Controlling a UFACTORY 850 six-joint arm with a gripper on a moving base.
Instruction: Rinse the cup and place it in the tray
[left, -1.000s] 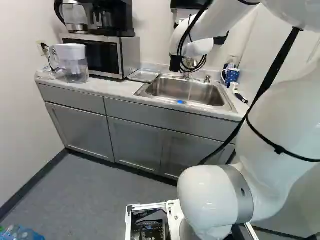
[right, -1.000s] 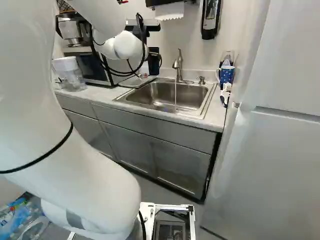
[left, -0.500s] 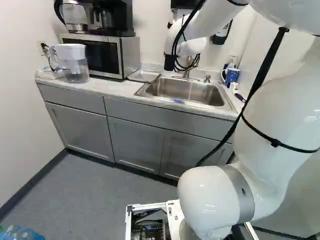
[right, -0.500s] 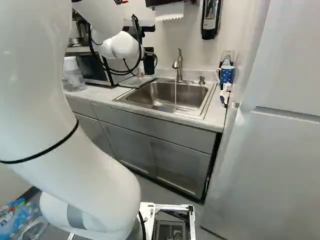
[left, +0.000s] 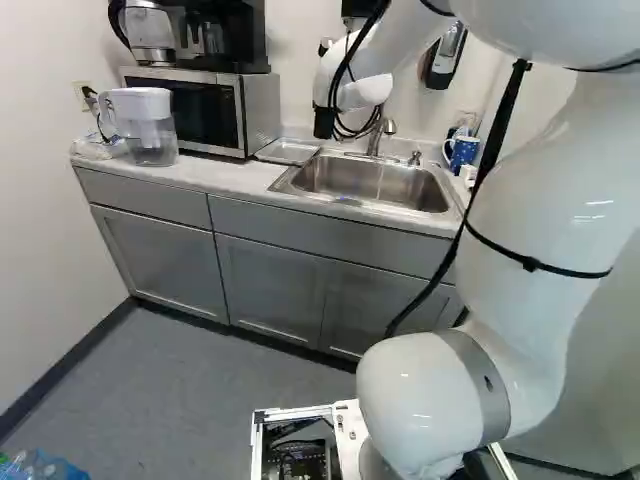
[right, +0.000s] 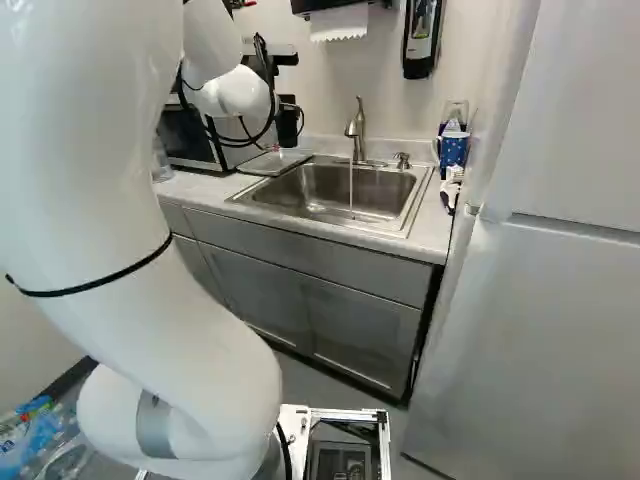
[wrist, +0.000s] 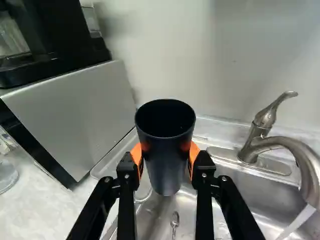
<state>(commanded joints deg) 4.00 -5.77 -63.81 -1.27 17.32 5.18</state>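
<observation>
At the upper middle of the right base view, the black cup (right: 289, 122) is held up near the back corner of the sink (right: 320, 190), on the side where the tray (right: 272, 163) sits against the microwave (left: 256, 112). The wrist view shows the gripper (wrist: 165, 159) closed only as far as the cup's width — an orange pad pressing each side, the cup (wrist: 166, 175) firmly between them and its open mouth uppermost.

Water (wrist: 297, 221) runs from the faucet (wrist: 259, 140), well apart from the cup, and a spoon (wrist: 174, 220) lies in the sink. Whether the cup is wet inside I cannot tell, but its place beside the tray suggests the rinse is done and the carry to the tray is in hand.

If so, the next move is a short swing over the tray, then a slow, level descent until the base sits flat inside the rim — only then should the fingers part and back straight off. The microwave leaves little room on that side; a wide swing could knock it, and a low one could catch the tray's edge and tip the cup.
</observation>
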